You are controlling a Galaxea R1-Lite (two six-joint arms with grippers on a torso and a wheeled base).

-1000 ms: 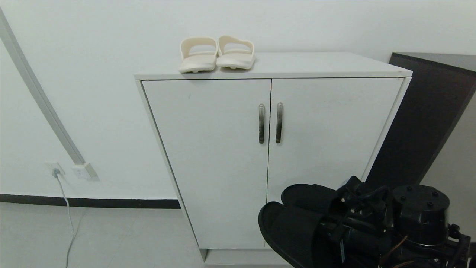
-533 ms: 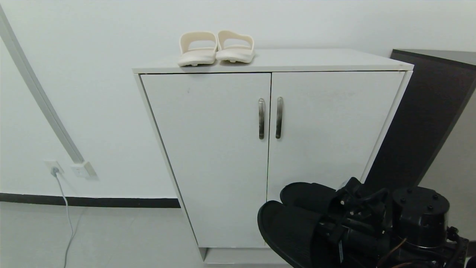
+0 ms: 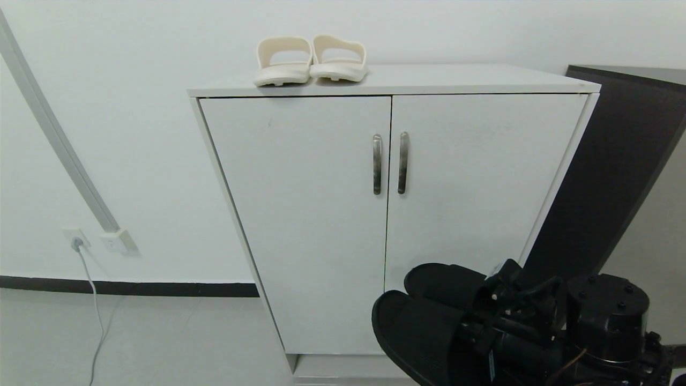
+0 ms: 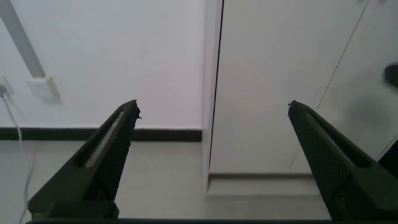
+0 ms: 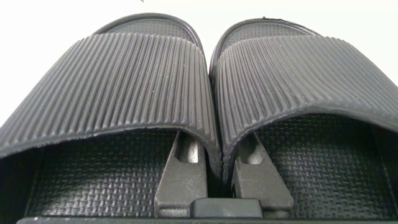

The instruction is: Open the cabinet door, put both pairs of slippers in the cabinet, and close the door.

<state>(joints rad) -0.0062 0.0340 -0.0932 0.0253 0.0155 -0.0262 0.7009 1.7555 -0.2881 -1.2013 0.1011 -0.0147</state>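
A white two-door cabinet (image 3: 321,225) stands against the wall with both doors closed and two metal handles (image 3: 377,164) at the middle seam. A cream pair of slippers (image 3: 311,60) rests on its top, toward the left. My right gripper (image 3: 496,316) sits low in front of the right door, shut on a black pair of slippers (image 3: 429,316); in the right wrist view its fingers (image 5: 183,177) pinch the inner edges of both black slippers (image 5: 155,81) together. My left gripper (image 4: 211,109) is open, facing the cabinet's lower left corner (image 4: 214,149).
A dark cabinet (image 3: 616,171) stands right beside the white one. On the wall at the left are a slanted cable duct (image 3: 53,134), a socket (image 3: 75,238) and a hanging cord (image 3: 99,316). Bare floor lies left of the cabinet.
The head camera has lowered or tilted, so the cabinet and cream slippers sit higher in the picture. The right gripper keeps hold of the black slippers in about the same place.
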